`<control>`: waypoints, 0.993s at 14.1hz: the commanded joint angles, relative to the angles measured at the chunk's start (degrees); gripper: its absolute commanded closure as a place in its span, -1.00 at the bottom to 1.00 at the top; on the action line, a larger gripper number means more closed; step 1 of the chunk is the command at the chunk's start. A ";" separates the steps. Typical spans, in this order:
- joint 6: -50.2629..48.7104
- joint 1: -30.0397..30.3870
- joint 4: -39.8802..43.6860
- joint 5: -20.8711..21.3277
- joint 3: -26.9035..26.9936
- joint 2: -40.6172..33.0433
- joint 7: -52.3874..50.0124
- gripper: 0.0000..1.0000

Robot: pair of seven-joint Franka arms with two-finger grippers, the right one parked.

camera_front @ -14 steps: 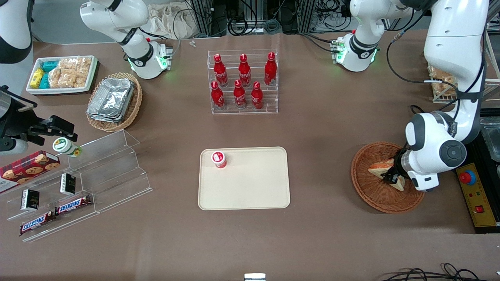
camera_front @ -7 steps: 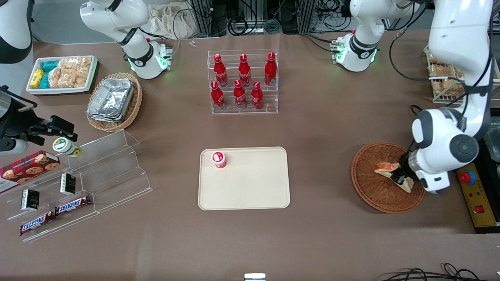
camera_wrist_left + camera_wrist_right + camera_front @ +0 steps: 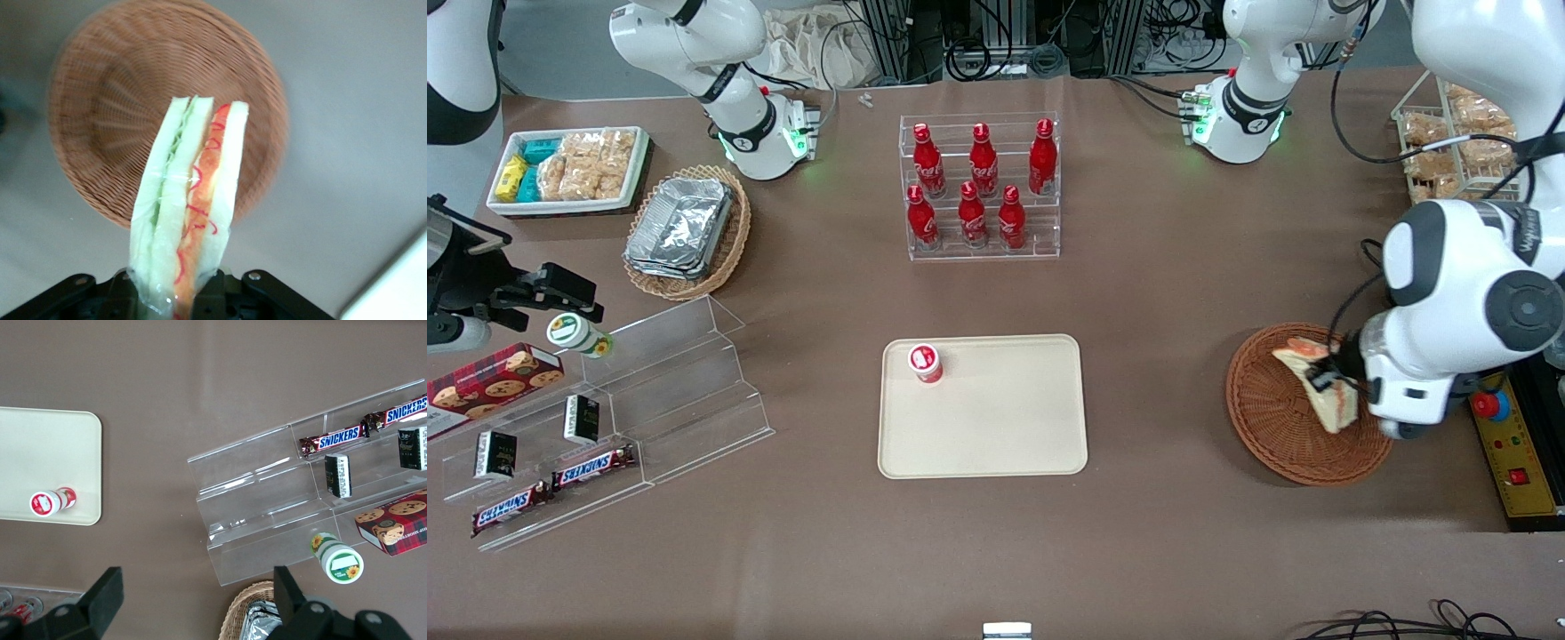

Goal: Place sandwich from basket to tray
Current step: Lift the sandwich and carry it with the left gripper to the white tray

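A: Where do we have the gripper [image 3: 1327, 384]?

B: Above the basket [image 3: 1267, 427], at the working arm's end of the table. Fingers clamped on the sandwich [image 3: 1320, 391].

A: Sandwich touching the wicker?

B: No, the wrist view shows the sandwich [image 3: 190, 200] hanging clear above the basket [image 3: 120, 120].

A: Tray?

B: The tray [image 3: 996, 427] lies mid-table, well apart from the basket, with a small red bottle [image 3: 926, 363] standing on one corner.

White, green and orange sandwich [image 3: 190, 200]; reddish-brown woven basket [image 3: 120, 120]; cream tray [image 3: 996, 418].
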 commanded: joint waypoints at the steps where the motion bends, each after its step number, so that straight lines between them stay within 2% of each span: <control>1: -2.34 0.12 4.15 0.12 -4.42 0.96 5.86 1.00; 3: -2.25 0.04 5.48 -0.06 -7.50 1.31 10.78 1.00; 4: -1.99 -0.49 6.01 -0.14 -9.08 1.57 10.02 1.00; 7: 0.02 -5.04 6.19 0.38 -9.89 2.71 -2.27 1.00; 10: 7.05 -8.91 6.18 0.12 -9.98 5.43 -2.21 1.00; 14: 13.46 -15.42 6.45 4.86 -9.89 11.32 -2.64 1.00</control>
